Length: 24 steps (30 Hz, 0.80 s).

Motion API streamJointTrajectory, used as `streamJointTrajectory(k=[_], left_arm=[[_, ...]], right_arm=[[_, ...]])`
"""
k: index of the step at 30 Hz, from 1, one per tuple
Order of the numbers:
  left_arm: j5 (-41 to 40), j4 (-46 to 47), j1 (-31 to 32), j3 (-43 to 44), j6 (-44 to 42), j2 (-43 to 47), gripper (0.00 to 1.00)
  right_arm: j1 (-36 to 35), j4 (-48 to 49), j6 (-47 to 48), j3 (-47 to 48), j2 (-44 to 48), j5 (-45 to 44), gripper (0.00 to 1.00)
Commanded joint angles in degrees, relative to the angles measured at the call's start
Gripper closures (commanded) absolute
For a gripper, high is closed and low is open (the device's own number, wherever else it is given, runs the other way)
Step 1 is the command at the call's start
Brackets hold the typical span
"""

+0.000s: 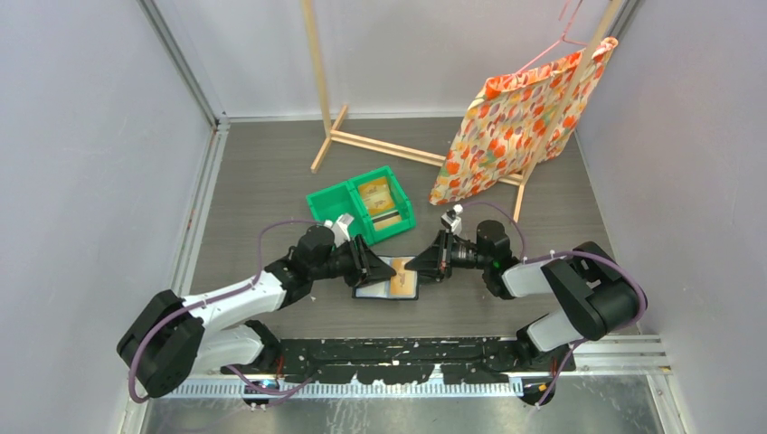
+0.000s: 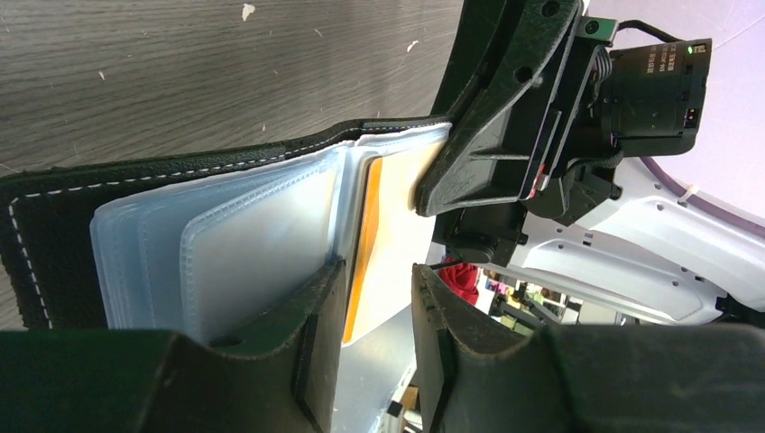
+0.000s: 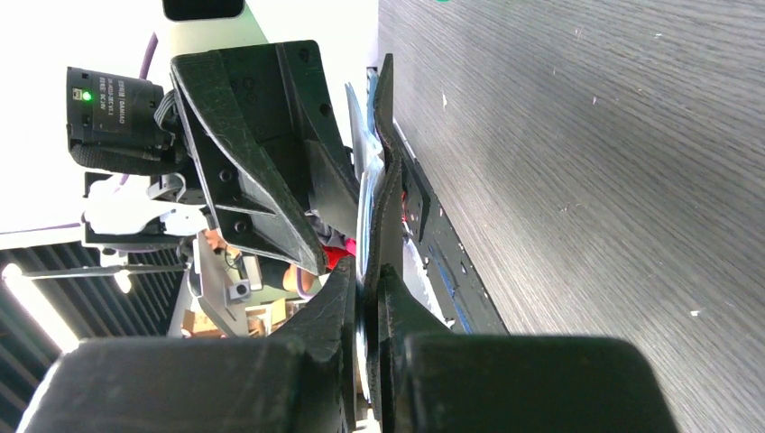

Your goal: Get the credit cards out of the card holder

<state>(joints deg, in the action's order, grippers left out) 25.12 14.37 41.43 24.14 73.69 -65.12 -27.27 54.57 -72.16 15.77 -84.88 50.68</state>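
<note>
Step in hand: pulling a card out of the holder.

Left gripper (image 2: 374, 298): jaws apart, straddling the near edge of a card (image 2: 397, 225). No pinch on it that I can see.

Right gripper (image 3: 368, 275): jaws clamped on the far cover edge of the holder (image 2: 180, 171), sleeves included, which braces it.

The holder is held open above the surface (image 1: 271, 172) between the two grippers, just in front of the bin (image 1: 327, 201).

Next move, as I judge it: close the left jaws on the card edge only, not the sleeve film. Then draw straight out along the pocket while the right holds firm. A skewed pull would likely drag the holder.

Holder: dark bi-fold with pale stitching and bluish clear sleeves (image 2: 235, 253) fanned out. The near sleeves look empty. The card has a pale tan face and an orange edge, and sits in the sleeve by the spine.

The bin's right compartment holds what look like tan cards (image 1: 375, 194).
</note>
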Motion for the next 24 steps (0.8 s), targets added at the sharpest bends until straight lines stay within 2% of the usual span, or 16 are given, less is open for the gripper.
streamJointTrajectory(k=[1,9,18,24], left_arm=[[1.21,3.45,-0.38,-1.03,-0.08,-1.04,0.67],[2.01,8.72,-0.47,-2.46,1.91,-2.15,0.82],[6.48,20.31,-0.64,-2.72,3.79,-6.27,0.80],[8.01,24.48,-0.65,-2.73,4.59,-9.06,0.81]], right_arm=[[-0.32,3.88,-0.32,2.59,2.21,1.36,0.99],[-0.25,4.23,-0.44,2.56,1.67,1.22,0.99],[-0.29,5.79,-1.21,2.55,0.53,1.77,0.99],[-0.29,6.73,-1.74,2.51,-0.02,1.80,0.99]])
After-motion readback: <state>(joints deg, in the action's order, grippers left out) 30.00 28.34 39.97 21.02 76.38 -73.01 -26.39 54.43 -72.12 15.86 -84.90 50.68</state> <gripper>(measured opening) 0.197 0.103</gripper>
